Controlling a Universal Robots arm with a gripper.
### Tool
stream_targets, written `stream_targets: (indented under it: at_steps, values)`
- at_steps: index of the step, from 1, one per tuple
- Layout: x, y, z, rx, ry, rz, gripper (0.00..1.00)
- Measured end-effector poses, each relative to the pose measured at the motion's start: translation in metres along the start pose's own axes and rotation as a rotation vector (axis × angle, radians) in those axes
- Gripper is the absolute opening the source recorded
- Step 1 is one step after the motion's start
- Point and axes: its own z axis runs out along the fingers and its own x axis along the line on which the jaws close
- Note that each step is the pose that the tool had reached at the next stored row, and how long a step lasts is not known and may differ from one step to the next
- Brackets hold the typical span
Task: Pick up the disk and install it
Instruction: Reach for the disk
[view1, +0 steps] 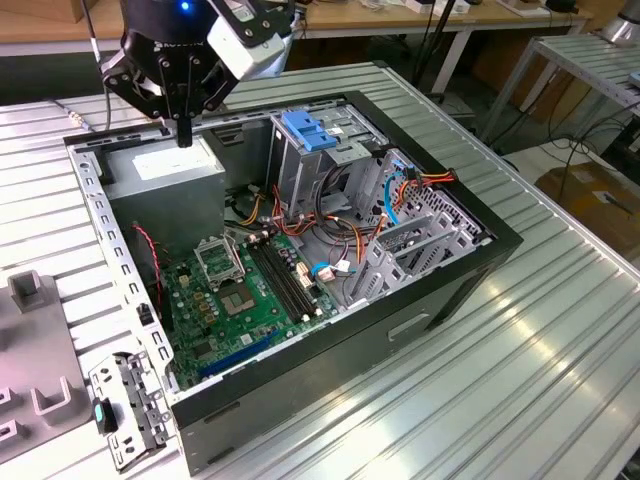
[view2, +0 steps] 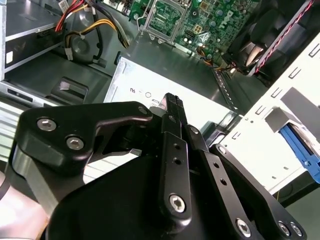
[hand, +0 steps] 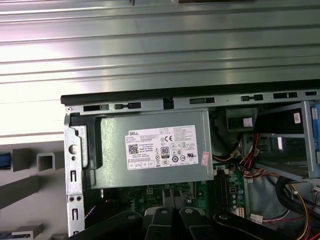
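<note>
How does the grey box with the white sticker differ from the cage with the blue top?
The power supply is a closed, low box; the drive cage is an open, taller frame. The power supply bears a white sticker, the drive cage a blue latch. The gripper hangs over the power supply, not the drive cage. Both sit inside the case.

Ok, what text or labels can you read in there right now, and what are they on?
On the grey power-supply box, the large white sticker: the logo "DELL", certification marks, one reading "80", a code square and lines of fine print, too small to quote.
In the metal drive bay, a small white sticker: too small to read.
On the green motherboard: markings too small to read.
Nothing else carries legible print.
</note>
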Motion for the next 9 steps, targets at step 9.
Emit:
stream_targets:
  at_steps: [9]
  values:
    - [0.0047,-0.0004,0.0002,0.0003,0.0038,0.0,0.11]
